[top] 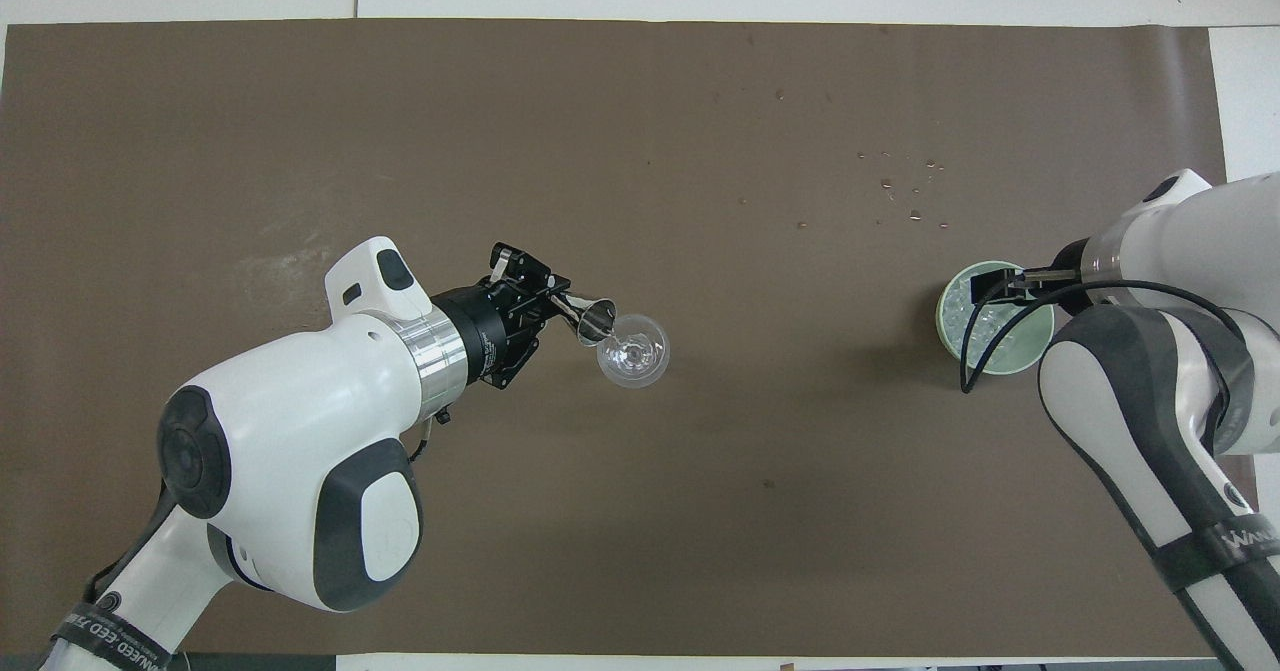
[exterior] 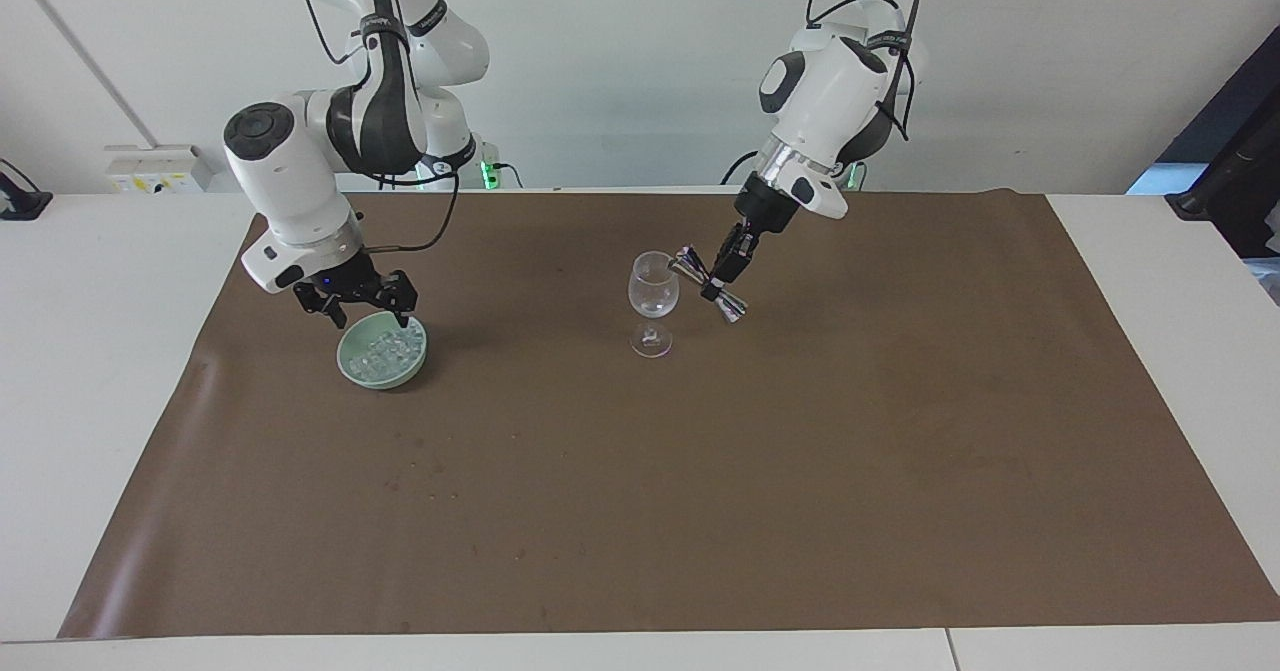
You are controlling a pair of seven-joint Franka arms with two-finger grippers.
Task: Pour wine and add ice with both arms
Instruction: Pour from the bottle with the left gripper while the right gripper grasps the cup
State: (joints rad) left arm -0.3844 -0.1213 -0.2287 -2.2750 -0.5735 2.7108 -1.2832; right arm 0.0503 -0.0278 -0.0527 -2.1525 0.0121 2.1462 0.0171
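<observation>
The black band on the right arm reads "WANN", and the rest is cut off by the edge. The left hand [exterior: 722, 269] is closed on a shiny metal measuring cup with two ends [exterior: 708, 282]. The cup is tipped, with its mouth touching the rim of the clear wine glass [exterior: 652, 299]. The glass stands upright near the middle of the brown mat [exterior: 700, 471] on the white desk [exterior: 90, 351]. The right hand [exterior: 357, 300] hangs open just over the round pale green bowl [exterior: 381, 351]. The small clear ice cubes [exterior: 388, 348] sit in that bowl, toward the right arm's end. Most of the mat farther from the robots is bare, with a few wet drops [top: 905, 191] near the bowl
</observation>
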